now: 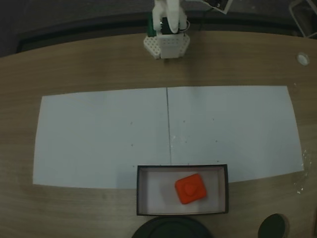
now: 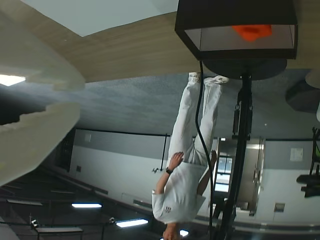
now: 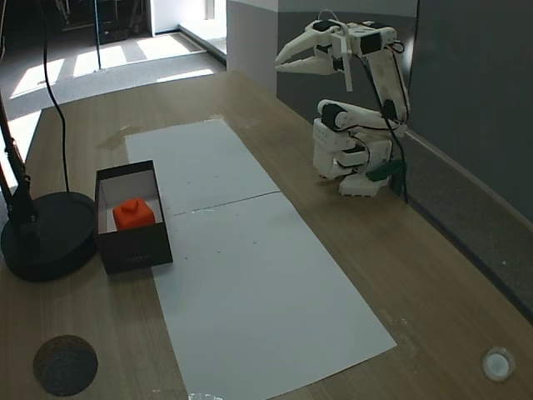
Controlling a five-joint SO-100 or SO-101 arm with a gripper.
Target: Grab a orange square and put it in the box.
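Orange square [image 1: 190, 189], rounded and knobbed, sits inside box [image 1: 141, 191].

One fixed view: straight down over the wooden table [image 1: 74, 69]. Another fixed view: oblique, from a table end, facing the white arm [image 3: 358, 125]. Wrist view: upside-down, looking level across the table. All share the black-walled shallow box [image 1: 182, 169] [image 2: 220, 15] [image 3: 133, 246].

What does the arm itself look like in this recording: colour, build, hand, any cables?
The arm is all white plastic with dark motor blocks at its joints, on a white base with a green part at the back. Its hand has two tapered white fingers with stepped inner edges. A dark cable runs down its rear.
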